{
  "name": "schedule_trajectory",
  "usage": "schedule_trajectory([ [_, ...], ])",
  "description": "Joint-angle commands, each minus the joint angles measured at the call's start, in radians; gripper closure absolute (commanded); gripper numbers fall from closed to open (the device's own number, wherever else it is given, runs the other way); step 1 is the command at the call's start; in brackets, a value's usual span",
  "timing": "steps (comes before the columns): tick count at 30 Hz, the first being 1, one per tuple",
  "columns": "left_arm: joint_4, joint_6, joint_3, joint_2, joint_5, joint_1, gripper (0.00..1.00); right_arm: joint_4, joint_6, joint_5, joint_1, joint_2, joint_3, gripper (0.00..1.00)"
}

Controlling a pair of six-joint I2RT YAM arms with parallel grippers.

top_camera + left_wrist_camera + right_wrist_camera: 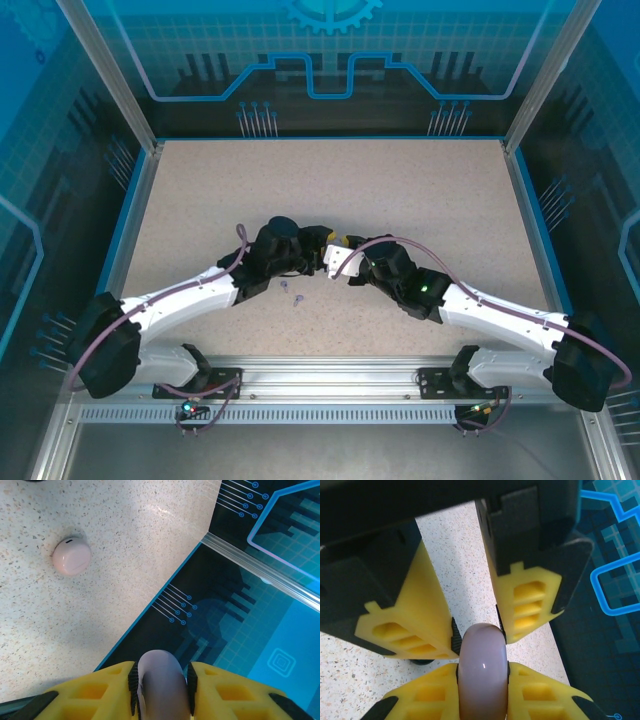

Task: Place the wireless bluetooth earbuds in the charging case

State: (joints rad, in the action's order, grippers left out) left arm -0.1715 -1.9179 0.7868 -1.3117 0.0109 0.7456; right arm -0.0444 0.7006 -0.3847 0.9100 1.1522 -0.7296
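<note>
Left gripper (161, 682): closing on a lilac round glossy plastic charging case (482, 652), with yellow fingers (115, 687) at two opposite sides of it
Right gripper (482, 676): closed on the same case from the opposite end, black pads set against its rim
Case position: held by the right gripper over the middle of the speckled beige tabletop (400, 190), seen edge-on in both wrist views; whether the lid is open cannot be told
Earbuds: a tiny lilac earbud (283, 285) and a second lilac earbud (297, 299) are laid on the tabletop just on the near side of the left gripper, close together but apart, and outside the case
Earbud detail: too small for stems or orientation to be made out
Other case: a pale pink round case (71, 556) is laid flat on the tabletop, well apart from the held case
</note>
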Motion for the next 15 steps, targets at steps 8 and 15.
schedule_trajectory([
  [8,-0.088,-0.019,0.001,-0.051,0.042,0.024,0.71,-0.013,0.023,0.004,0.011,0.002,-0.020,0.80],
  [15,-0.141,0.006,-0.007,-0.065,0.044,0.024,0.78,0.054,-0.006,0.038,-0.013,0.011,-0.048,0.76],
])
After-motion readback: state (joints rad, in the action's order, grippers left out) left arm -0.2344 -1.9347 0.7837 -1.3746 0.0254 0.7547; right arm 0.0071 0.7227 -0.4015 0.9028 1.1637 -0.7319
